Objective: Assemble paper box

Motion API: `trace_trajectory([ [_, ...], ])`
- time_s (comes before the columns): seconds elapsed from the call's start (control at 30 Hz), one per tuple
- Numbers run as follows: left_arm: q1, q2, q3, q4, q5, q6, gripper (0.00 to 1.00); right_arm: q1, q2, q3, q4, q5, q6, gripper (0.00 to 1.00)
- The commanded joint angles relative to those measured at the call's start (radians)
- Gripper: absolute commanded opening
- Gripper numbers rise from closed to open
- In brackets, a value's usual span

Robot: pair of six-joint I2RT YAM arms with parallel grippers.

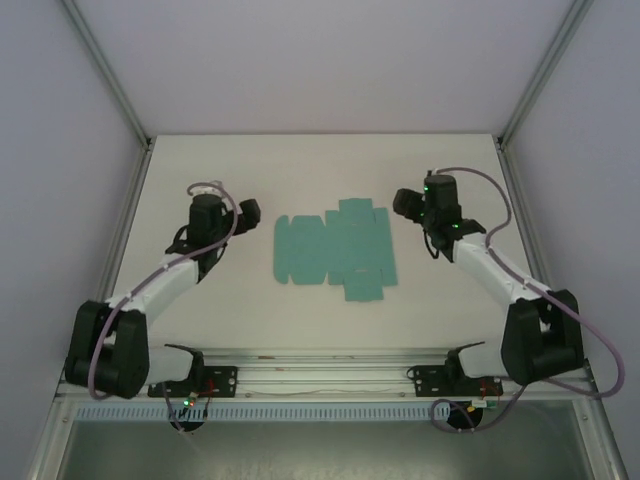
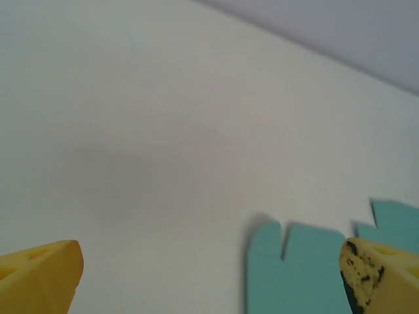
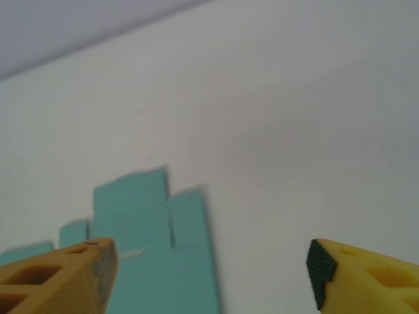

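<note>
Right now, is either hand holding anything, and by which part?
Nothing is held. The left hand and right hand both stand open and empty; the paper box lies flat, unfolded, on the table between them.

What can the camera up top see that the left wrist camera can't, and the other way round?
Top camera's extra: the whole paper box, a flat teal sheet with all its flaps, lying between the two arms, with the left tool and right tool open on either side of it. Left wrist camera's extra: a close look at the yellow fingertips, one of them speckled with black marks. Both share: the paper box and the white table.
</note>
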State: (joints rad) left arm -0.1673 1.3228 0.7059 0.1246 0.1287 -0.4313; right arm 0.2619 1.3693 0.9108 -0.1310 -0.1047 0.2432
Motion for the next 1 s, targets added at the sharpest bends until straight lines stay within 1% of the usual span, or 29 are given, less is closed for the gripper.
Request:
trace_trajectory([
  [0.0, -0.026, 0.086, 0.069, -0.082, 0.145, -0.067, 1.00, 0.043, 0.084, 0.047, -0.189, -0.097, 0.103, 0.65],
  [0.07, -0.034, 0.147, 0.107, -0.102, 0.167, -0.075, 1.00, 0.049, 0.139, 0.069, -0.201, -0.128, 0.115, 0.55],
  [0.1, -0.037, 0.182, 0.122, -0.105, 0.195, -0.071, 1.00, 0.050, 0.169, 0.079, -0.202, -0.125, 0.128, 0.47],
  [0.2, -0.049, 0.263, 0.163, -0.125, 0.234, -0.060, 1.00, 0.051, 0.246, 0.107, -0.210, -0.131, 0.133, 0.38],
  [0.27, -0.054, 0.298, 0.175, -0.124, 0.247, -0.053, 1.00, 0.051, 0.292, 0.127, -0.224, -0.135, 0.139, 0.34],
  [0.3, -0.056, 0.314, 0.177, -0.117, 0.261, -0.054, 1.00, 0.051, 0.314, 0.135, -0.226, -0.148, 0.139, 0.30],
  [0.57, -0.063, 0.395, 0.179, -0.069, 0.339, -0.068, 1.00, 0.048, 0.428, 0.129, -0.216, -0.110, 0.158, 0.22],
  [0.7, -0.071, 0.421, 0.175, -0.031, 0.404, -0.081, 0.99, 0.049, 0.479, 0.127, -0.215, -0.105, 0.163, 0.17],
  [0.87, -0.084, 0.438, 0.164, 0.039, 0.468, -0.097, 0.93, 0.050, 0.485, 0.106, -0.203, -0.097, 0.164, 0.17],
  [0.93, -0.089, 0.445, 0.145, 0.114, 0.524, -0.115, 0.87, 0.049, 0.485, 0.099, -0.206, -0.098, 0.166, 0.17],
  [0.97, -0.094, 0.449, 0.138, 0.153, 0.548, -0.151, 0.85, 0.049, 0.485, 0.094, -0.205, -0.100, 0.172, 0.17],
])
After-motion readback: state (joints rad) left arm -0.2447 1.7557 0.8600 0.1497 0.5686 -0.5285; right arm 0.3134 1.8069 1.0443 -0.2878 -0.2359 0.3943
